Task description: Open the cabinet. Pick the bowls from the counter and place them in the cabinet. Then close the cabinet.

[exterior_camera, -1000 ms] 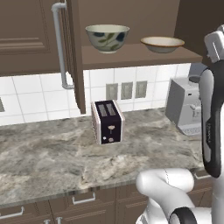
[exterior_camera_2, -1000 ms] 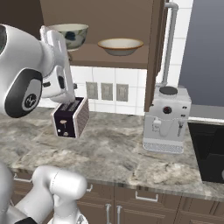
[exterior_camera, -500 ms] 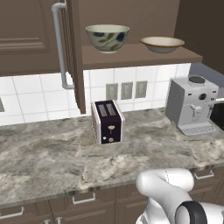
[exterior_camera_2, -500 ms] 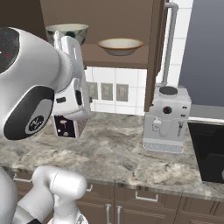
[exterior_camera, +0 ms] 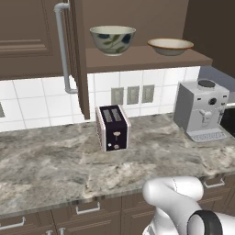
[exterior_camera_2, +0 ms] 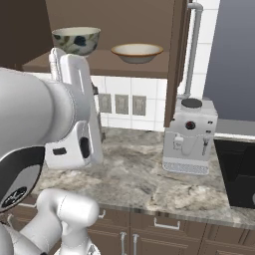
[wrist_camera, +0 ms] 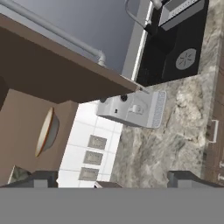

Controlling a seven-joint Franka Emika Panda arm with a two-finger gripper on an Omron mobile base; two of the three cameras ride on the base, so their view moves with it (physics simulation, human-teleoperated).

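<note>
The cabinet (exterior_camera: pixel 137 59) stands open, its left door (exterior_camera: pixel 79 59) and right door (exterior_camera_2: pixel 175 55) swung out with their silver bar handles showing. On its shelf sit both bowls: a deep cream bowl with a dark leaf pattern (exterior_camera: pixel 112 39) (exterior_camera_2: pixel 76 40) and a shallower cream bowl with an orange rim (exterior_camera: pixel 170 46) (exterior_camera_2: pixel 137 52) (wrist_camera: pixel 46 131). My gripper (wrist_camera: pixel 116 179) is open with nothing between its fingertips. It hangs in the air facing the right door's edge and the counter (wrist_camera: pixel 175 140). My arm (exterior_camera_2: pixel 45 114) looms at the left of the right base view.
A black toaster (exterior_camera: pixel 113 127) stands on the counter (exterior_camera: pixel 55 165) under the shelf. A grey coffee machine (exterior_camera: pixel 200 110) (exterior_camera_2: pixel 189 134) (wrist_camera: pixel 131 109) stands further right. A black sink (wrist_camera: pixel 175 43) lies beyond it. Wall sockets (exterior_camera: pixel 132 95) sit in the white tiling. Drawers run below the counter's edge.
The arm has swung out of the right edge of the left base view and now looms much larger in the right base view. The bowls, doors and toaster have stayed put.
</note>
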